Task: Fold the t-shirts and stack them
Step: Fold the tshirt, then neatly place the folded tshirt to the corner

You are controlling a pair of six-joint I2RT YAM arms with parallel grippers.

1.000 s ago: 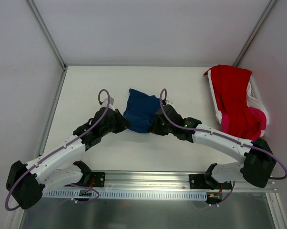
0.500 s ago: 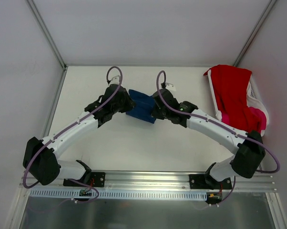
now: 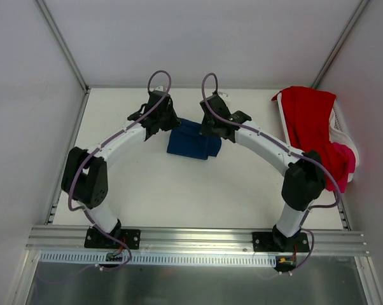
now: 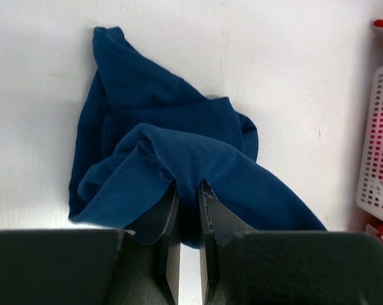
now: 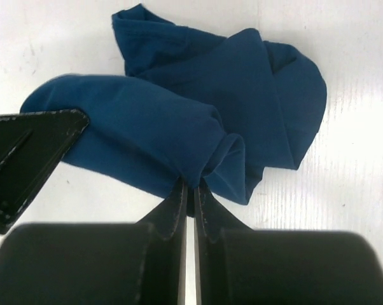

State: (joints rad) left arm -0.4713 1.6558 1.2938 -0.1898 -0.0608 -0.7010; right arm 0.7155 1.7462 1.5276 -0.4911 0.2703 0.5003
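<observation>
A navy blue t-shirt [image 3: 193, 141] lies bunched at the table's middle back, its chest print hidden. My left gripper [image 3: 167, 125] is shut on the shirt's left edge; in the left wrist view the cloth [image 4: 179, 152] is pinched between the jaws [image 4: 189, 188]. My right gripper [image 3: 212, 129] is shut on the shirt's right edge, with a fold of navy cloth [image 5: 198, 114] nipped at its tips [image 5: 191, 185]. A red t-shirt [image 3: 313, 133] drapes over the basket, with a bright pink t-shirt [image 3: 338, 162] beneath it.
A white plastic basket [image 3: 341, 132] stands at the table's right edge, and its mesh wall [image 4: 377, 146] shows in the left wrist view. White walls and metal posts [image 3: 61, 43] enclose the table at the back and sides.
Both arms have stretched toward the back of the table, carrying the navy shirt's pinched edges away from the near side. The shirt now lies farther back, folded over on itself.
</observation>
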